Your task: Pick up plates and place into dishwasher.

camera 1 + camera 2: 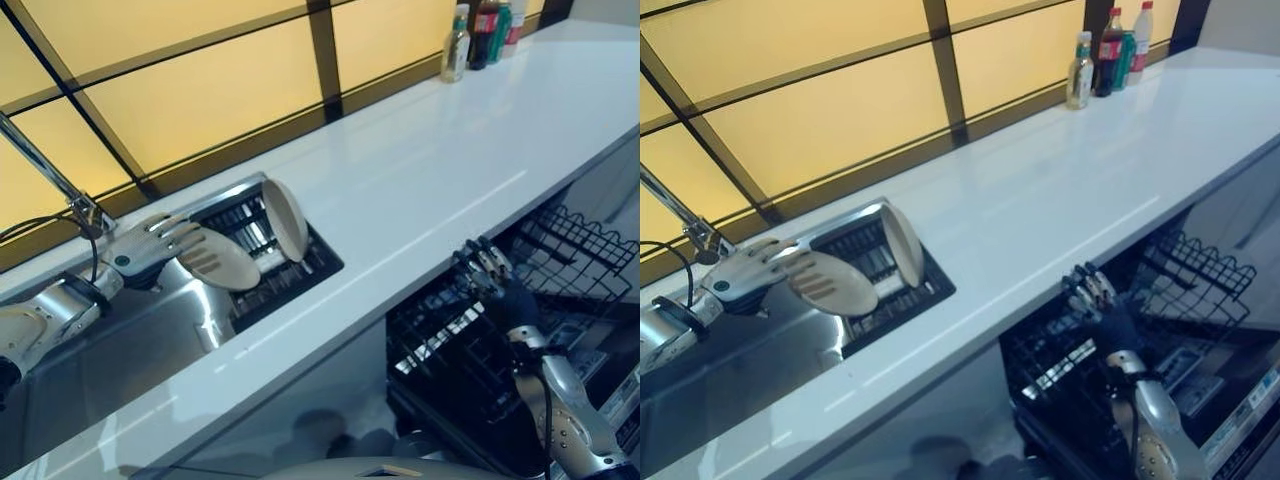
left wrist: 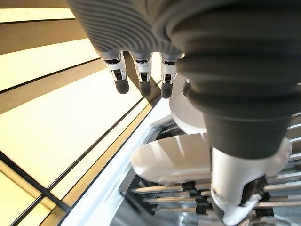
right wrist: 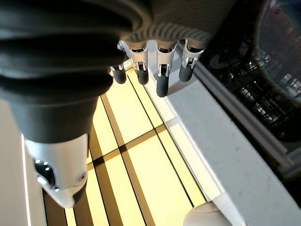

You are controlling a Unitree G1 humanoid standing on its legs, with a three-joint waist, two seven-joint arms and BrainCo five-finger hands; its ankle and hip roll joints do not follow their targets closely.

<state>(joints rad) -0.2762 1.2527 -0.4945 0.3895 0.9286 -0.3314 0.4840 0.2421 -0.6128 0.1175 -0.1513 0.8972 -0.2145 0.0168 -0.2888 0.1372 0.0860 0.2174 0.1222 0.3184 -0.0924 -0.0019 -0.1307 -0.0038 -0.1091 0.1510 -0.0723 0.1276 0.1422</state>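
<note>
I see warm yellow light pouring through the window panels (image 1: 200,100) behind the white countertop (image 1: 430,170), which throws back a pale sheen. The dishwasher rack (image 1: 1110,340) sits in shadow (dark, low detail). My wrist views show my fingers clearly up close.

You are looking at two plates — one plate (image 1: 218,259) lying tilted beside the left hand (image 1: 140,250), and a second plate (image 1: 285,218) standing on edge in the sink rack (image 1: 300,268). One sink (image 1: 150,340) with one faucet (image 1: 45,170) rising over it. One white counter (image 1: 430,170). You can count four bottles (image 1: 1110,45) at the counter's far end, standing close together. One dishwasher rack (image 1: 480,350) is pulled out below the counter — a second wire basket (image 1: 580,245) shows further along. Two robot hands in all: the left at the sink, the right hand (image 1: 495,275) over the dishwasher rack.
</note>
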